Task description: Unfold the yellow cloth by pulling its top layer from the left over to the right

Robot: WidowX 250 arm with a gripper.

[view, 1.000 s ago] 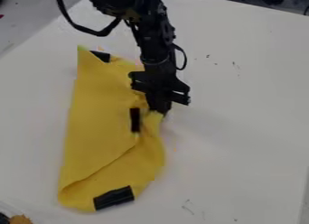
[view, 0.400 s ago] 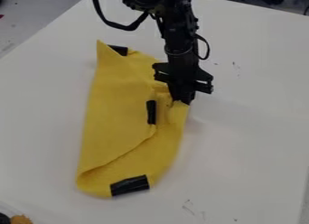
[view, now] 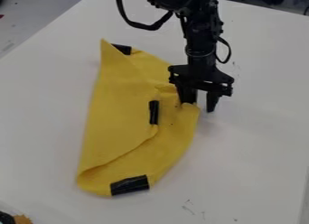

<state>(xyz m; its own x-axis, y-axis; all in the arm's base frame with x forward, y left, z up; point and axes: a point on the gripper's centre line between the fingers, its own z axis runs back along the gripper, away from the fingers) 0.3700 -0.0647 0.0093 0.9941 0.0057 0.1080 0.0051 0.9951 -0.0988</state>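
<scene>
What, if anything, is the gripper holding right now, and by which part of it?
Nothing is held: the gripper stands open at the edge of the yellow cloth, one finger by the cloth and the other past it, over the white table.

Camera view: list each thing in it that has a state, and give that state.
Cloth: yellow, partly folded over itself, rumpled toward its right edge.
Claw: open, pointing down, one finger at the right edge, the other just beyond it.
Upper tape: black, partly covered by the fold.
Middle tape: black, uncovered.
Lower tape: black, uncovered, slightly wrinkled.
Table: white, marked with a few dark scuffs.
Cable: hanging in a loop.
</scene>
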